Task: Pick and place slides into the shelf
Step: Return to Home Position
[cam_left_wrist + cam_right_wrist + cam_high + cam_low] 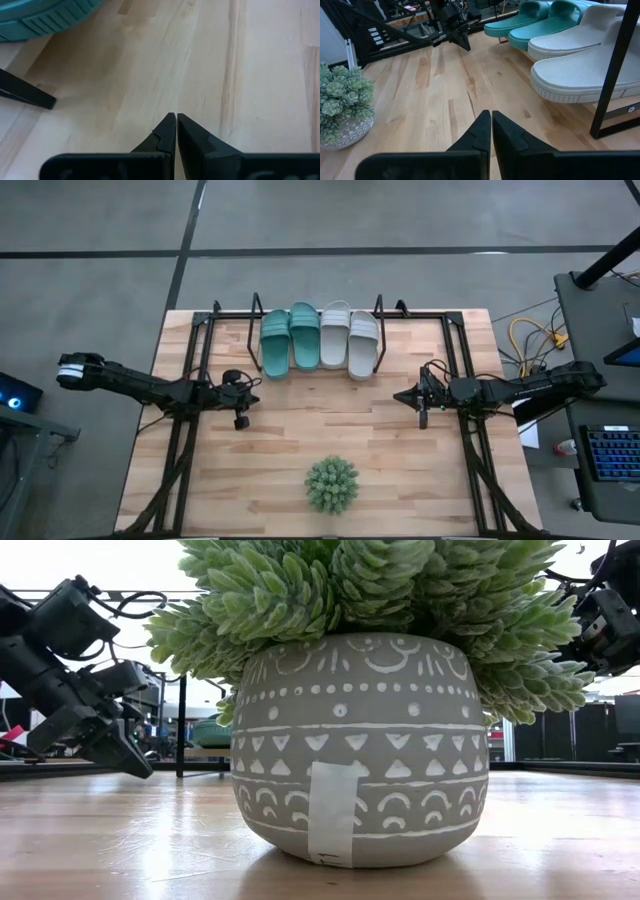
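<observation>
All four slides (305,338) sit side by side on the shelf (379,306) at the bench's (300,445) far edge. The left gripper (176,116) and right gripper (491,113) flank it, fingers closed and empty. Placing appears complete. Retraction home is judged next, keeping clear of the rack.

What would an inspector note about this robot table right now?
Surface: table, light wood planks.
Job's things: teal slides and grey slides, all four side by side on the shelf.
Clutter: potted plant near the edge opposite the shelf.
Grippers: left gripper and right gripper both shut, empty, over the table.
Cables: yellow cables on the floor beside the table.
Surroundings: grey floor; keyboard on a side desk.
</observation>
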{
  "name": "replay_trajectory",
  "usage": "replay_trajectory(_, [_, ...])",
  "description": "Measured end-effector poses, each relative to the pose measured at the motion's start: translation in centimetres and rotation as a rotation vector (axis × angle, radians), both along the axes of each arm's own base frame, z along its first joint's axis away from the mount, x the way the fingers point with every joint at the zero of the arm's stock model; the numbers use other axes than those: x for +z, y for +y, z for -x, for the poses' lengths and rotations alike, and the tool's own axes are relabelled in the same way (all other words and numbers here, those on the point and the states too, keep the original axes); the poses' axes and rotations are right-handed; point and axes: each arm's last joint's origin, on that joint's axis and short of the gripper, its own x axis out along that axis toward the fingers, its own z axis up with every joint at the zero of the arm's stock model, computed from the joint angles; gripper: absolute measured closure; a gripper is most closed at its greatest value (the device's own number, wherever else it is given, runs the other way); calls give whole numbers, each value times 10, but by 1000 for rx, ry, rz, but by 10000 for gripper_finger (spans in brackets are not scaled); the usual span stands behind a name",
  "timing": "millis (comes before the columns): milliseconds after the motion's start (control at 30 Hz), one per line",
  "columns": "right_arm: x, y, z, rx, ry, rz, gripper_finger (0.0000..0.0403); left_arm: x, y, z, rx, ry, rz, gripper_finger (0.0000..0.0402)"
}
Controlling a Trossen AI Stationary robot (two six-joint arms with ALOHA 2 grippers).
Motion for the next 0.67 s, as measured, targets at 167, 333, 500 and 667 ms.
replay_trajectory(167, [0,0,0,0,0,0,394,-1,0,0,0,6,0,402])
replay_trajectory(333, [0,0,0,0,0,0,394,-2,0,-1,0,5,0,402])
replay_trajectory(500, [0,0,0,0,0,0,394,-3,0,-2,0,17,-1,402])
replay_trajectory(667, [0,0,0,0,0,0,394,-4,0,-3,0,13,-1,402])
